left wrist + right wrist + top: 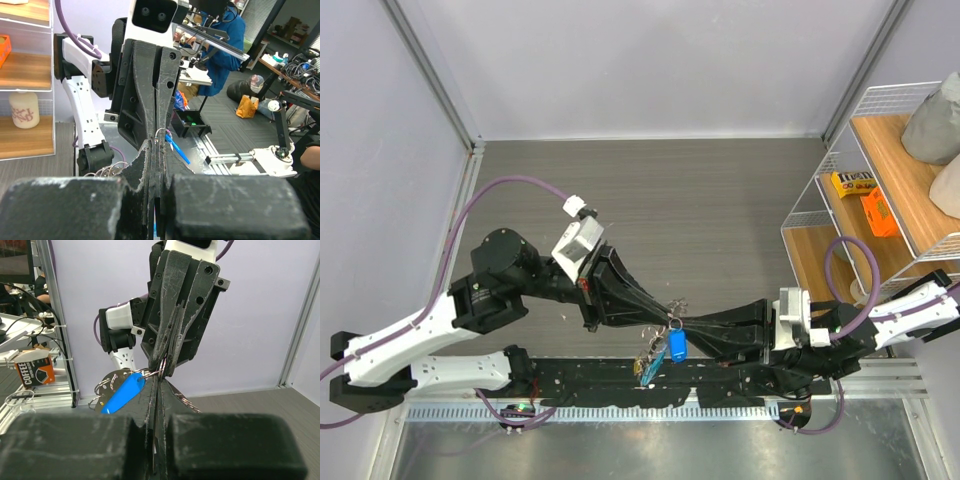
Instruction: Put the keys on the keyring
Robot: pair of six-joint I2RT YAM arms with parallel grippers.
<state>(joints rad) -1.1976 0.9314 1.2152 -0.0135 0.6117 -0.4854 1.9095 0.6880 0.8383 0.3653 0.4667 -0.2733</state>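
My two grippers meet tip to tip high over the table's near middle. The left gripper [665,320] [159,142] is shut, and so is the right gripper [682,323] [159,377]. Both pinch the thin silvery wire of the keyring [678,303] [162,133] [152,372] at the same spot. More of its loops stick out beside the fingers. The keys [650,360] [107,385] dangle below that spot. One has a bright blue plastic tag [677,346] [122,392] [177,149], and its small ring runs into the pinch. How the wire sits between the pads is hidden.
A white wire shelf [840,165] with wooden boards stands at the right, holding a yellow box [852,183], an orange box [878,212] and grey lumps [935,120]. A black rail [650,385] runs along the near edge under the hanging keys. Grey walls close the left and back.
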